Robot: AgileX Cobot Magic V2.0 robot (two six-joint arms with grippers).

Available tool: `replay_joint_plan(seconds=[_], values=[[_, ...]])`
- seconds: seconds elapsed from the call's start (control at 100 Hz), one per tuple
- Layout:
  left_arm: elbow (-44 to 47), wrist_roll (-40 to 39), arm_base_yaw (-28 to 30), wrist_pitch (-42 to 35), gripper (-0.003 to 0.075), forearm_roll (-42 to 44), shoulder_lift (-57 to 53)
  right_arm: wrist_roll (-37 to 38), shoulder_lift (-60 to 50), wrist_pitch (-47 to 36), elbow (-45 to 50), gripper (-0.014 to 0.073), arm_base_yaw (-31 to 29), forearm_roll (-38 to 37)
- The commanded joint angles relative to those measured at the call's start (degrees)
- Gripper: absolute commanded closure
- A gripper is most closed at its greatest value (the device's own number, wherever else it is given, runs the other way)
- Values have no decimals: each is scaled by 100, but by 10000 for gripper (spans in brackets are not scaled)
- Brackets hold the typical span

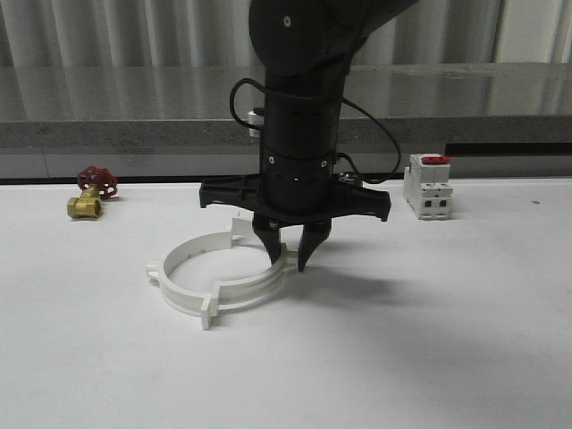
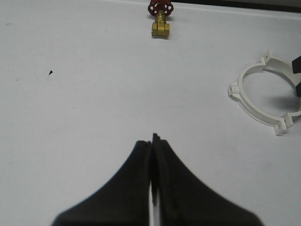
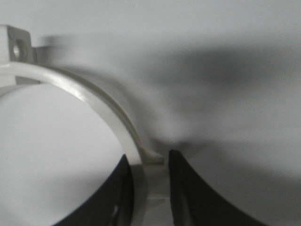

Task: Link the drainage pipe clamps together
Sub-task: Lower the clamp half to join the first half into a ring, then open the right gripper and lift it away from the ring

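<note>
Between the black fingers (image 3: 186,197) of our right gripper (image 1: 292,248) sits the white wall of the drainage pipe clamps (image 1: 219,275); in the right wrist view one finger is inside the ring and the other outside, closed in on the plastic, though the blur there leaves us unsure how firmly they press. From the front we see that gripper pointing straight down onto the ring's right side. The two halves make a wide ring on the white table (image 1: 429,340) but aren't yet flush, the right one held slightly raised, with a tab jutting out at the near edge and a lug at the far left. Our left gripper (image 2: 153,141) has its fingertips pressed together on nothing, above bare table, well apart from the ring. A brass valve (image 1: 88,202) with a red handwheel stands at the far left, and a white block (image 1: 426,190) with a red top at the far right.
</note>
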Motion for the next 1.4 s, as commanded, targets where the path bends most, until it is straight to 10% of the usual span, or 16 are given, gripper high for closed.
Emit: replay_joint_plan(seconds=[0.0,0.37,0.87,1.39], values=[[-138,-14,10,-411,741,-2,33,-63,-343,-65,-173,620,-1,-59],[-138,-14,10,-411,741,-2,33,-217,-343,35,-173,601,-1,33],[-138,-14,10,-411,741,-2,33,-299,-343,-246,-173,161,-1,59],[-138,-14,10,-411,741,-2,33,-895,-976,86,-173,155,-95,-618]])
